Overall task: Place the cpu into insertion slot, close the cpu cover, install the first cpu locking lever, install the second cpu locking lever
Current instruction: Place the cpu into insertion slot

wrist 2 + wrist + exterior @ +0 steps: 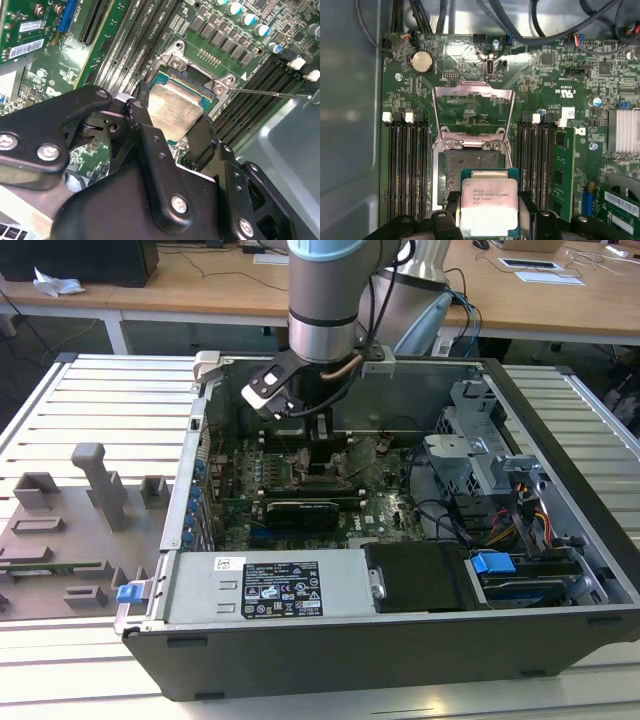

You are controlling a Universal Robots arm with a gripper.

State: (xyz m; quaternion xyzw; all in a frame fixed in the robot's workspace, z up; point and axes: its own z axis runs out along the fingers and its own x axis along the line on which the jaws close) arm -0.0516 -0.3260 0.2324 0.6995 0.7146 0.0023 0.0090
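Note:
The cpu [487, 202], a silver-grey square chip on a green carrier, is pinched at two opposite edges between black fingers [525, 206]. My gripper [488, 210] is shut on it. The chip hangs over the near part of the insertion slot [470, 162], whose dark contact field shows beyond it. The second wrist view has the cpu [175, 107] just off the socket frame [192, 70], with my gripper [172, 120] around it. The cpu cover [472, 107], a silvery frame with an open window, stands swung open past the slot. A thin locking lever [270, 92] sticks out sideways. In the exterior view my gripper [320, 440] is low inside the computer case.
Memory slots [405, 165] flank the socket on both sides, and a finned heatsink [625, 130] is nearby. Cables [440, 510] and a drive cage [480, 450] fill the case's right in the exterior view. The power supply [265, 590] lies in front; a grey fixture plate [70, 530] lies at the exterior view's left.

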